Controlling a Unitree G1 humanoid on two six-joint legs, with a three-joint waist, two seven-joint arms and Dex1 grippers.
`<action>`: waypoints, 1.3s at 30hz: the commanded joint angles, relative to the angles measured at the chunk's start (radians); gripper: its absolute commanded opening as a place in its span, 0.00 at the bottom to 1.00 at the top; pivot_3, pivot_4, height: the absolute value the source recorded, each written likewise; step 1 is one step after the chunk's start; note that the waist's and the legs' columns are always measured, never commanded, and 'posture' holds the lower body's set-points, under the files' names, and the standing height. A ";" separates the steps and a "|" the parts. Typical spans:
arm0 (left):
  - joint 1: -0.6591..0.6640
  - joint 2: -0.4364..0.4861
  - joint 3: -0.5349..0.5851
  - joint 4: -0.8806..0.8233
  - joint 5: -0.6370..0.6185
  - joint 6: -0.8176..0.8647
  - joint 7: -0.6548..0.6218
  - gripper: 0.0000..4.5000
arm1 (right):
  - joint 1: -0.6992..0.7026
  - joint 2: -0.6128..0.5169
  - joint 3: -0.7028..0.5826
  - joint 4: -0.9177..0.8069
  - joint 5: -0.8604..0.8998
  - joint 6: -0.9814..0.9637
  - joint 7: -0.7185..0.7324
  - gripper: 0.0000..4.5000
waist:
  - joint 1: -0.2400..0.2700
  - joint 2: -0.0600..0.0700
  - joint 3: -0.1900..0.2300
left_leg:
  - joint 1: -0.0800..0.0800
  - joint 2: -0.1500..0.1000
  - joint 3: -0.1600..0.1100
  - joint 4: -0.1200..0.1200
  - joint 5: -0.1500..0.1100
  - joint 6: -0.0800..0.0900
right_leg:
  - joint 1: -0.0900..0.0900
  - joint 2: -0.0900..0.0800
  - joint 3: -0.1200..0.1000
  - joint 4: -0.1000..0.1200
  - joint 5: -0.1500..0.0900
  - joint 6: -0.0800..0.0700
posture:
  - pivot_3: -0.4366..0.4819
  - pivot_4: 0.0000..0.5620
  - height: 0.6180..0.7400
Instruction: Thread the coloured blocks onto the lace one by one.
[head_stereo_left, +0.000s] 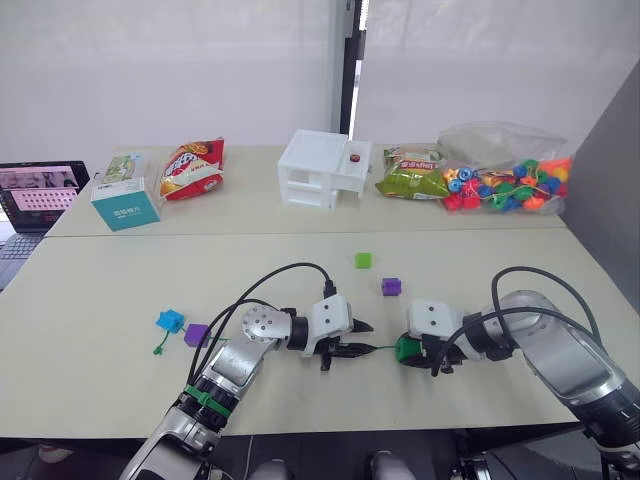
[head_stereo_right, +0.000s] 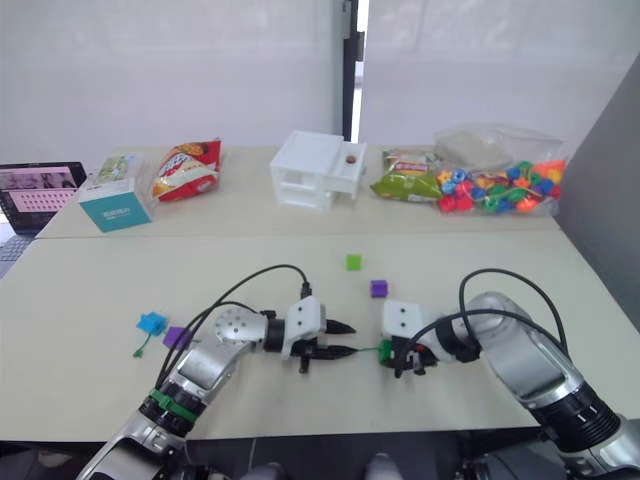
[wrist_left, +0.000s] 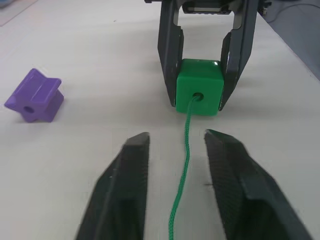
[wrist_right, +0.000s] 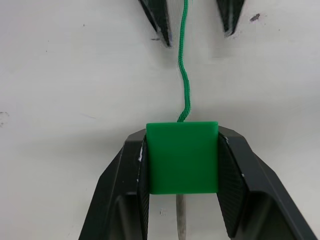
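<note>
While right tool (wrist_right: 182, 200) clamps dark green block (wrist_right: 183, 157) | lace (wrist_left: 185, 165) enters hole | left tool (wrist_left: 175, 145) released

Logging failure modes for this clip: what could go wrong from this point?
1. The left gripper is open with the lace loose between its jaws, so the lace could slip back out of the dark green block.
2. The right gripper clamps that block; its tip has barely emerged, making it awkward to catch.
</note>
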 joint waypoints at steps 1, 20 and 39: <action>-0.014 -0.015 -0.027 0.008 0.019 -0.038 -0.003 0.69 | -0.010 -0.001 -0.007 -0.020 0.014 0.005 0.000 0.27 | 0.001 0.000 0.000 | 0.000 0.000 0.000 0.000 0.000 0.000 | 0.000 0.000 0.000 0.000 0.000 0.000 | 0.48 0.27 1.00; -0.055 -0.081 -0.065 0.112 0.108 -0.029 0.066 0.13 | -0.005 -0.007 -0.006 -0.026 0.009 0.015 -0.002 0.27 | 0.002 0.000 0.000 | 0.000 0.000 0.000 0.000 0.000 0.000 | 0.000 0.000 0.000 0.000 0.000 0.000 | 0.48 0.27 1.00; -0.085 -0.159 -0.101 0.160 0.094 -0.047 0.019 0.00 | -0.019 0.003 0.026 -0.017 -0.009 0.018 -0.004 0.27 | 0.003 0.000 0.000 | 0.001 0.000 0.000 0.000 0.000 0.000 | 0.001 0.000 0.000 0.000 0.000 0.000 | 0.48 0.27 1.00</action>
